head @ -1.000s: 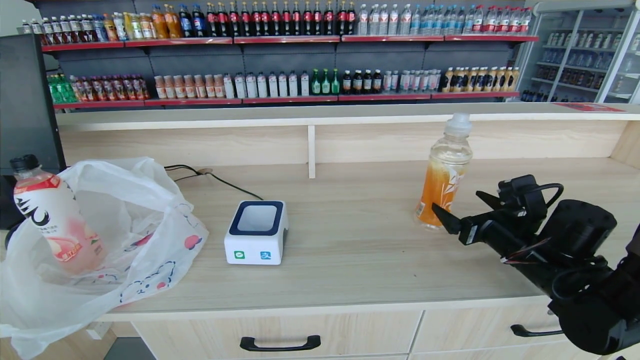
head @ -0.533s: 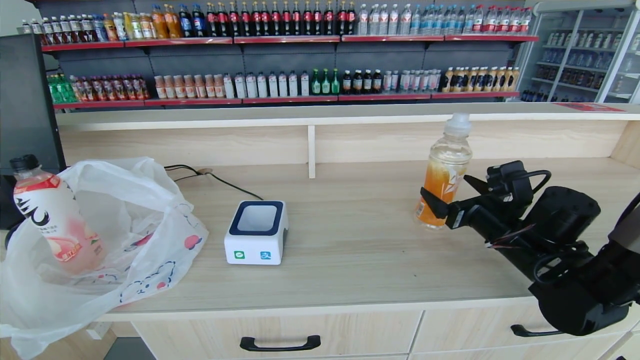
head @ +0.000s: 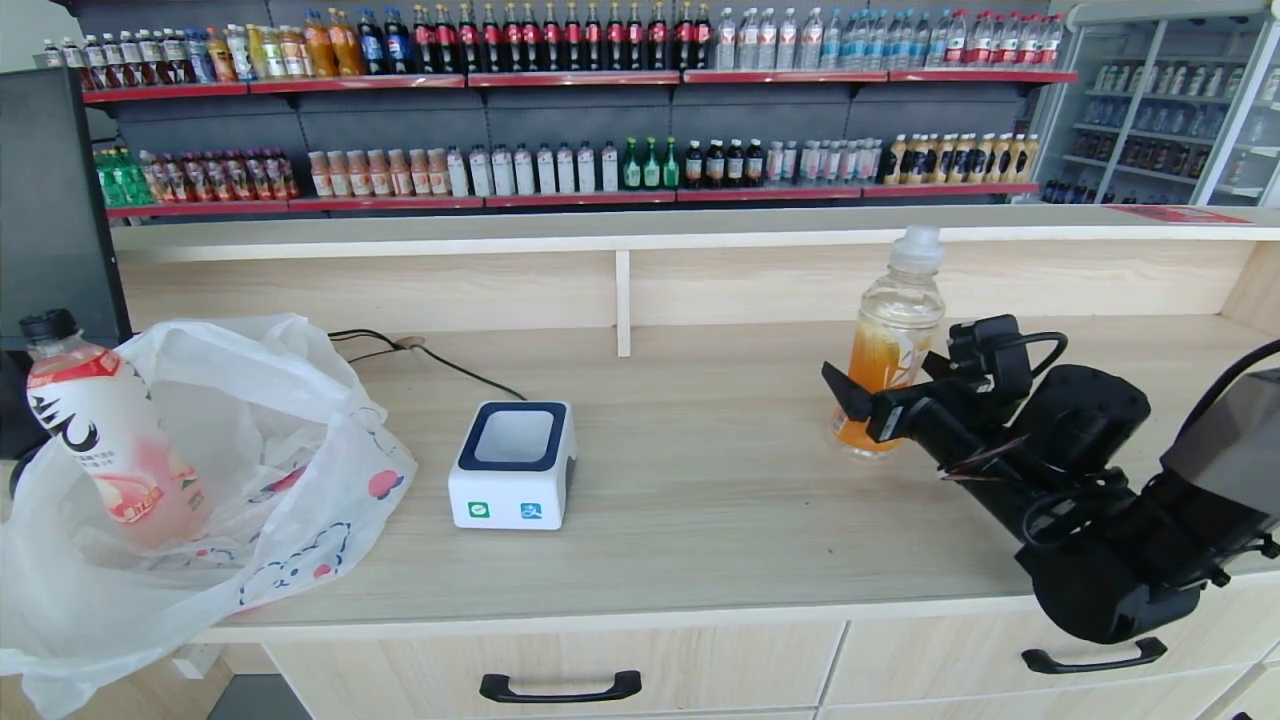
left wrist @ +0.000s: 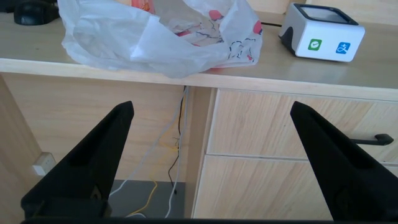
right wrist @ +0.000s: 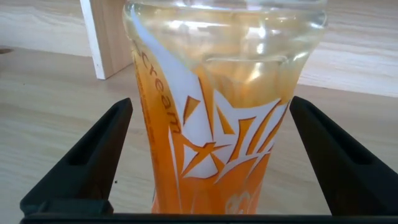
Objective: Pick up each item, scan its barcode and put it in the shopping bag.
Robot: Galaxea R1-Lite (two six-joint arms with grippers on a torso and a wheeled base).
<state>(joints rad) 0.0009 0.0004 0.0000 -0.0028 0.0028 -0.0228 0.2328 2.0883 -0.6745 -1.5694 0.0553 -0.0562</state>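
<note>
An orange drink bottle point(head: 893, 330) with a white cap stands upright on the right of the wooden counter point(head: 700, 500). My right gripper point(head: 893, 388) is open, one finger on each side of the bottle's lower half; up close the bottle point(right wrist: 211, 68) stands between the fingers point(right wrist: 87, 168). A white scanner point(head: 513, 463) sits mid-counter. The white shopping bag point(head: 290, 440) lies at the left with a pink drink bottle point(head: 105, 430) in it. My left gripper point(left wrist: 211, 162) hangs open below the counter edge, in front of the drawers, facing the bag point(left wrist: 155, 31) and scanner point(left wrist: 320, 38).
A black cable point(head: 440, 362) runs behind the scanner. A black monitor point(head: 50, 200) stands at the far left. A raised ledge point(head: 640, 235) with a white divider point(head: 623, 300) bounds the back. Drawers with black handles point(head: 560, 687) are below the counter.
My right arm has moved forward and left toward the orange bottle; its open fingers now straddle the bottle. Bag, scanner and pink bottle have not moved.
</note>
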